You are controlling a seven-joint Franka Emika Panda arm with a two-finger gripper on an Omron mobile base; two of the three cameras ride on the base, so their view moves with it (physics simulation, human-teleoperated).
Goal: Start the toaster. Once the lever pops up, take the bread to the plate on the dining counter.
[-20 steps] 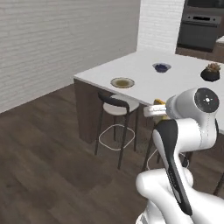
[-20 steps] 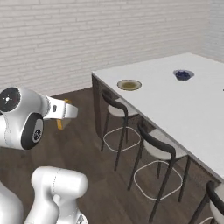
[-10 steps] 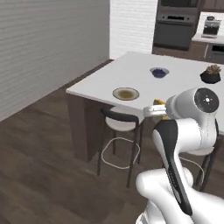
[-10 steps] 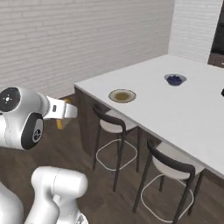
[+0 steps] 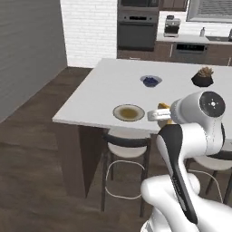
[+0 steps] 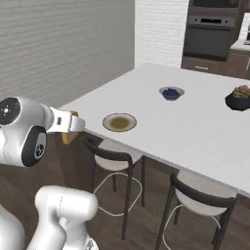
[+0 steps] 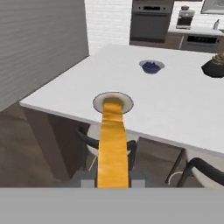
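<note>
My gripper (image 5: 159, 114) (image 6: 73, 125) (image 7: 113, 180) is shut on the bread (image 7: 113, 144), a golden-yellow slice seen edge-on that reaches forward from the fingers. Bits of its crust show beside the hand (image 5: 164, 107) (image 6: 65, 138). The plate (image 5: 128, 112) (image 6: 119, 122) (image 7: 97, 101) lies near the front edge of the white dining counter (image 5: 113, 84) (image 6: 195, 127) (image 7: 175, 105). The hand hovers short of that edge, at about counter height, with the bread's tip lined up with the plate. The toaster is out of view.
A blue bowl (image 5: 150, 80) (image 6: 171, 92) (image 7: 151, 66) and a dark pot with a plant (image 5: 202, 77) (image 6: 238, 97) stand farther back on the counter. Black stools (image 5: 124, 141) (image 6: 113, 157) (image 6: 197, 197) are tucked under its front edge. An oven wall (image 5: 138, 29) stands behind.
The base has driven and turned, so the whole scene shifted: the counter and plate are now nearer and more squarely ahead. The arm's pose and its hold on the bread are unchanged.
</note>
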